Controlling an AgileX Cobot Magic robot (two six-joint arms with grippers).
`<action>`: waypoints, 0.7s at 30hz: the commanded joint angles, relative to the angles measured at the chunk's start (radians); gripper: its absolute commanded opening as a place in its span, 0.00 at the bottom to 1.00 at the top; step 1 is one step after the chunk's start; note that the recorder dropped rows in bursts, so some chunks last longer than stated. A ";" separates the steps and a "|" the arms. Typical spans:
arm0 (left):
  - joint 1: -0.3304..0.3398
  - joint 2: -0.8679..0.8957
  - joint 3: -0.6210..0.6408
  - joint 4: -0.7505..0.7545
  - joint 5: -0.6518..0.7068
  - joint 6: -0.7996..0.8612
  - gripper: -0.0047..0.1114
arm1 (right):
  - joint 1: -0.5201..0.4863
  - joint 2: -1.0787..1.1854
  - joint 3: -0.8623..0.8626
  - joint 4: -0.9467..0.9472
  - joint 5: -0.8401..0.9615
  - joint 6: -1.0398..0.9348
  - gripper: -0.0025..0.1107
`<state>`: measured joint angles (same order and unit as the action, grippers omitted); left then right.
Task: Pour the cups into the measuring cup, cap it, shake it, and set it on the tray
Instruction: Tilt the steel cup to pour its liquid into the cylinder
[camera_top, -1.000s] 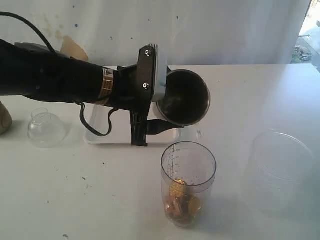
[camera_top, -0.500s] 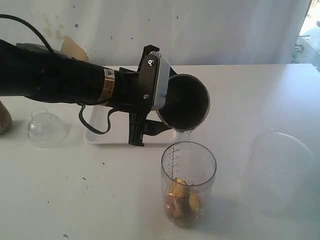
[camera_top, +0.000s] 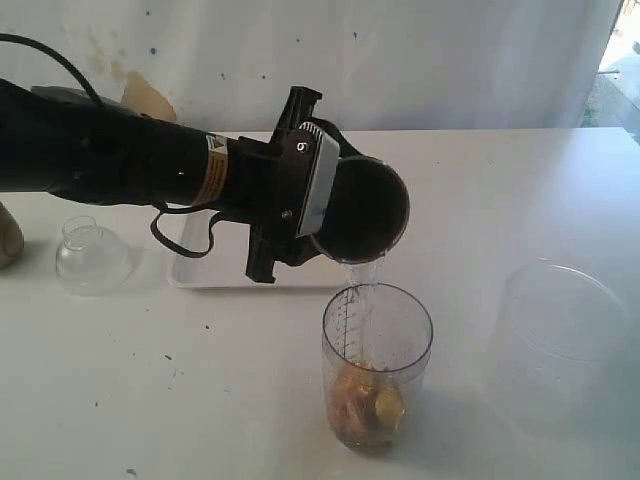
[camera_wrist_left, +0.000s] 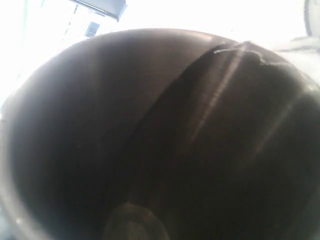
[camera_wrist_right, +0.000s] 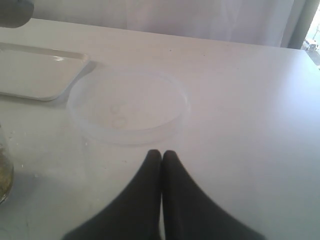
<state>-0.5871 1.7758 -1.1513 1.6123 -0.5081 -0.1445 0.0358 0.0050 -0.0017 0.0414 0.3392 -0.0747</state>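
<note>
Well, my left gripper holds the steel cup, fingers wide around it, tipped just above the measuring cup with gold bits inside. My arm hides part of the tray behind. The lid sits left, the big clear tub right. My right gripper is closed tight, empty.

A white counter fills the foreground, its surface marked with a few small dark specks. Behind it hangs a pale curtain, faintly stained toward the left and dotted with spots. Bright daylight enters through a window at the far right edge.
</note>
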 joint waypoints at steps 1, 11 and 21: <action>-0.003 -0.023 -0.012 -0.040 -0.006 0.055 0.04 | 0.004 -0.005 0.002 -0.005 -0.002 0.000 0.02; -0.003 -0.023 -0.014 -0.042 0.007 0.207 0.04 | 0.004 -0.005 0.002 -0.005 -0.002 0.000 0.02; -0.003 -0.023 -0.014 -0.042 0.007 0.212 0.04 | 0.004 -0.005 0.002 -0.005 -0.002 0.000 0.02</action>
<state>-0.5871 1.7758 -1.1534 1.6050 -0.4985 0.0678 0.0358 0.0050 -0.0017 0.0414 0.3392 -0.0747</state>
